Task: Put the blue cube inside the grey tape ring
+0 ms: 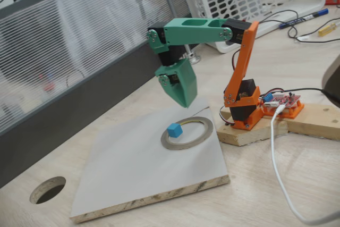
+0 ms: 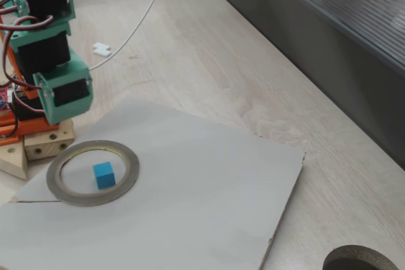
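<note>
In a fixed view, the blue cube (image 1: 175, 129) sits inside the grey tape ring (image 1: 187, 132), close to the ring's left inner edge, both on the pale board (image 1: 133, 168). The green gripper (image 1: 185, 99) hangs above and just behind the ring, holding nothing; its jaws look closed to a single point, though the angle leaves me unsure. Judged from this, the cube is already placed. The risk is that the tip swings low on retreat and clips the ring's far rim, dragging it from around the cube.

In another fixed view, the cube (image 2: 104, 174) lies flat and apart from the band of the ring (image 2: 93, 172), slightly right of centre. The gripper's body (image 2: 63, 90) sits at the far left above the ring's far edge, its tip hidden here. The thin ring would slide easily on the smooth board (image 2: 209, 181), so any brush could undo the placement
</note>
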You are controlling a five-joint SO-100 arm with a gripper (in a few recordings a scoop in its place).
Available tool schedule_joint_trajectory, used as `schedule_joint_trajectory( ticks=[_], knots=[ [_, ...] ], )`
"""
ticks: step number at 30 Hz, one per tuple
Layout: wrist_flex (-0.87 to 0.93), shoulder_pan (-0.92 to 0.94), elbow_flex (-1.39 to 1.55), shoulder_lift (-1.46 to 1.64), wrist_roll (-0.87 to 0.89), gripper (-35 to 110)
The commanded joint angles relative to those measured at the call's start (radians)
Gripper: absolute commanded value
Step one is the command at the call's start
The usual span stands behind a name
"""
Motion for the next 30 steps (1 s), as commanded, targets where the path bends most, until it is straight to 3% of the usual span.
schedule_joint_trajectory(
  ticks=[1,30],
  knots=[
    [0.014,0.04,0.011,0.06,0.005,0],
    [0.017,0.035,0.028,0.044,0.009,0]
  ],
)
